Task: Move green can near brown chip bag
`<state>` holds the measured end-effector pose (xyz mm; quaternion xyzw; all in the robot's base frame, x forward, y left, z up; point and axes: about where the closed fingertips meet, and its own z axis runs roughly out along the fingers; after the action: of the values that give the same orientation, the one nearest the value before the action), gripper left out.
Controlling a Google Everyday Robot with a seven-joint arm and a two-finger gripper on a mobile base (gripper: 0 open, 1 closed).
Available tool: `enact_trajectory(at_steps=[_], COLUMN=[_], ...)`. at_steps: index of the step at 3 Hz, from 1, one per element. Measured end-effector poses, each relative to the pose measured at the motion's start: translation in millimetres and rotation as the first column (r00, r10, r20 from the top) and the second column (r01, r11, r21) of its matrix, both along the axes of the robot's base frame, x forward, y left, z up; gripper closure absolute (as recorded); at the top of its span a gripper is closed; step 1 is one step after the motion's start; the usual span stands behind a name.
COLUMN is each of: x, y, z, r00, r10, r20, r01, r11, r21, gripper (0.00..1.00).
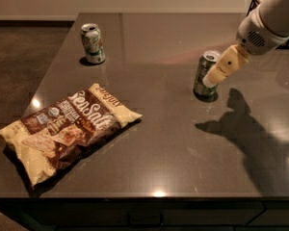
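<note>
The green can (201,77) stands upright on the dark table (159,148), right of centre. The brown chip bag (70,129) lies flat at the front left, far from the can. My gripper (210,79) reaches down from the upper right on a white arm (269,18). Its cream tip is right in front of the can's right side, overlapping it in this view. I cannot tell whether it touches the can.
A white can with green and red markings (92,43) stands at the back left of the table. A dark object (254,4) shows at the back right, mostly behind the arm. The table's left edge borders brown floor.
</note>
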<state>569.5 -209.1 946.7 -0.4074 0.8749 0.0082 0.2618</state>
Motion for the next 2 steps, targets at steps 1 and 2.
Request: enact_trajectory(at_steps=[1, 2], x=[23, 35], y=[5, 7], z=[-9, -22], r00=[0.9980, 0.9956], r10=[-0.062, -0.093], r20=[0.010, -0.006], r01=[0.061, 0.093], r11=[0.996, 0.992], r21=[0.058, 0.084], gripper=[0.00, 0.00])
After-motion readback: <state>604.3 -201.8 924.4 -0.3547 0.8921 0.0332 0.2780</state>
